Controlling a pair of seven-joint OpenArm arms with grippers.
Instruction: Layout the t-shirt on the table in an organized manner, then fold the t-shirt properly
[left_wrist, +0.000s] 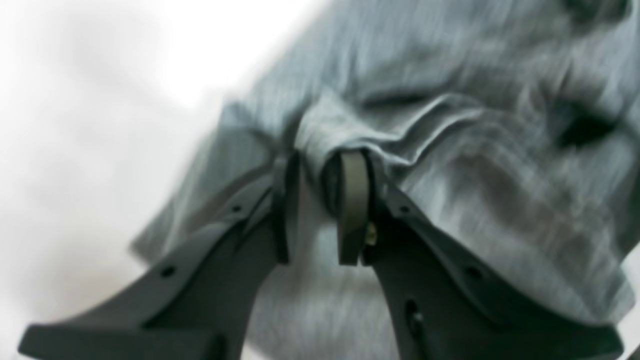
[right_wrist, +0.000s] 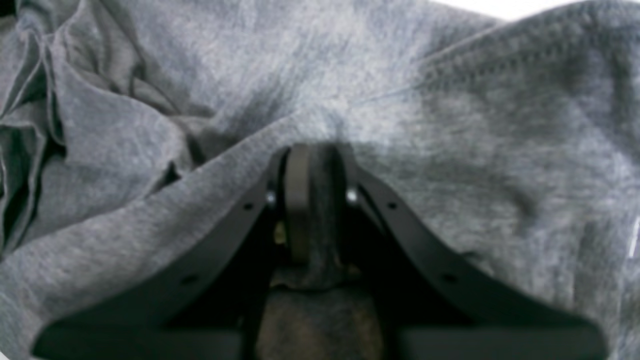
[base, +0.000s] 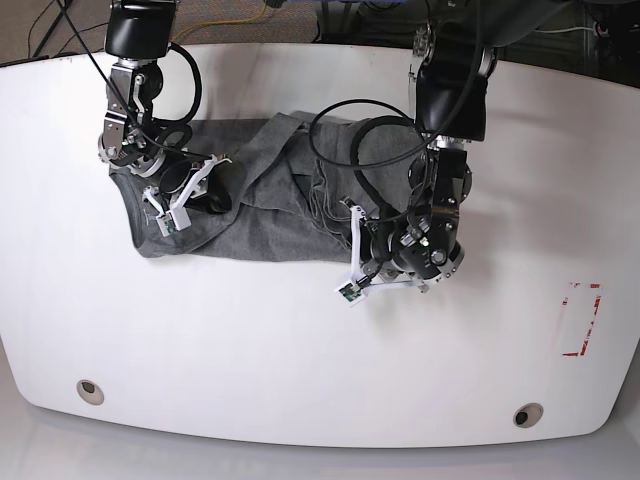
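While both grippers pinch bunched fabric, the t-shirt (base: 250, 215) lies crumpled at 11 o'clock on the table (base: 300, 360). The left gripper (left_wrist: 320, 210) nips one thin fold; the right gripper (right_wrist: 312, 210) clamps a ridge. Uneven pulling risks slippage or further twisting.

Brown floor (base: 60, 25) with cables (base: 230, 20) beyond.
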